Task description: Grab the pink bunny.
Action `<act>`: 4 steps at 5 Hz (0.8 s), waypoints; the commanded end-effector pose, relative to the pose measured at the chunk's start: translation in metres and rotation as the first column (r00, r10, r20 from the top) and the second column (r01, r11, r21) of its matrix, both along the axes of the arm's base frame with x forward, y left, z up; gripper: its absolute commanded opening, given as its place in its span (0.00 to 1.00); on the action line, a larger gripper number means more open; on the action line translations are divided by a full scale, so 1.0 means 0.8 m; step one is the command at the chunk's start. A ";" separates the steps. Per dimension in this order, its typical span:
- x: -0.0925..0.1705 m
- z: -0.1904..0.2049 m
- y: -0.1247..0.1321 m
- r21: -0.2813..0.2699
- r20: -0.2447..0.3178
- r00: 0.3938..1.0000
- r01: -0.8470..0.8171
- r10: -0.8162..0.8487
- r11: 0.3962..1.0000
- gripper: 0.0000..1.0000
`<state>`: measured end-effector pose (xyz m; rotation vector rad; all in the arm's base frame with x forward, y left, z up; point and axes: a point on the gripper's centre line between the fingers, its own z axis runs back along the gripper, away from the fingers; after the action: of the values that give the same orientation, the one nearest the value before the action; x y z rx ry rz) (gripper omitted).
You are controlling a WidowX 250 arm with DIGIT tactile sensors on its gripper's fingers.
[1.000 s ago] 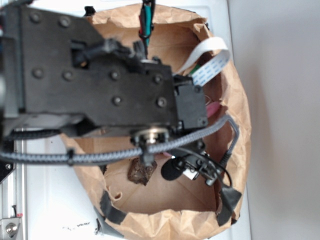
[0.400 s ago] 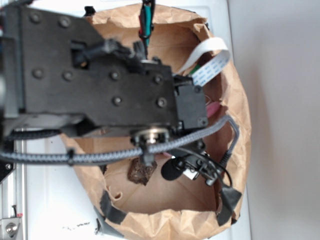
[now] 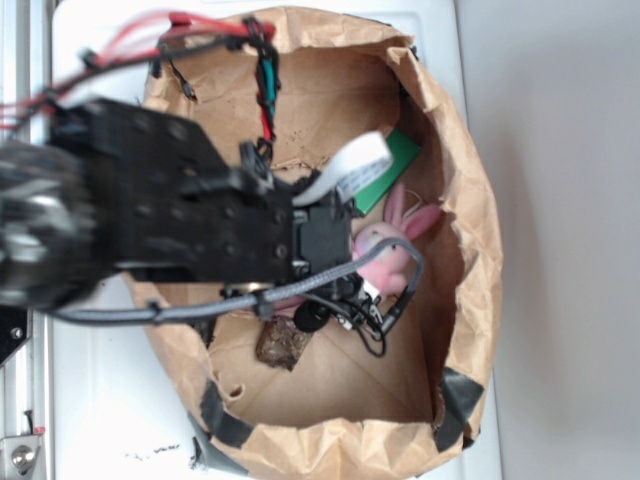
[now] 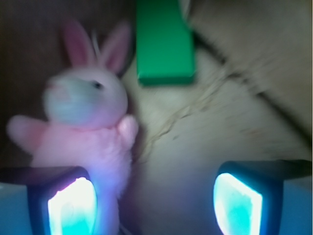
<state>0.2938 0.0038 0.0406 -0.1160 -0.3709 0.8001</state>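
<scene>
The pink bunny [image 4: 90,127] lies on the paper floor of the bag, ears up, whitish face turned left. In the exterior view the pink bunny [image 3: 392,250] shows just right of the black wrist [image 3: 320,245]. My gripper [image 4: 154,200] is open, jaws wide apart. The left fingertip [image 4: 71,205] sits against the bunny's lower body, which reaches just inside the gap. The right fingertip [image 4: 237,203] stands over bare paper. In the exterior view the arm hides the fingers.
A green block [image 4: 164,44] lies beyond the bunny's ears; it is also in the exterior view as the green block [image 3: 388,168]. The brown paper bag [image 3: 480,230] walls everything in. A dark brown lump [image 3: 283,343] rests on the bag floor. A white ribbon cable [image 3: 345,170] arches off the wrist.
The arm has shifted left and looks smaller in the exterior view. It no longer covers the bunny and the green block, which now show.
</scene>
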 end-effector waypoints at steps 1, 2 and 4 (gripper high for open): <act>0.026 0.007 -0.006 -0.038 0.022 1.000 0.021 -0.020 0.999 1.00; 0.042 0.022 -0.006 -0.073 0.032 0.999 -0.003 0.005 0.997 1.00; 0.063 0.019 -0.001 -0.047 0.058 0.997 -0.045 0.048 0.998 1.00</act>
<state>0.3363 -0.0052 0.0380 -0.1554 -0.3630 0.8536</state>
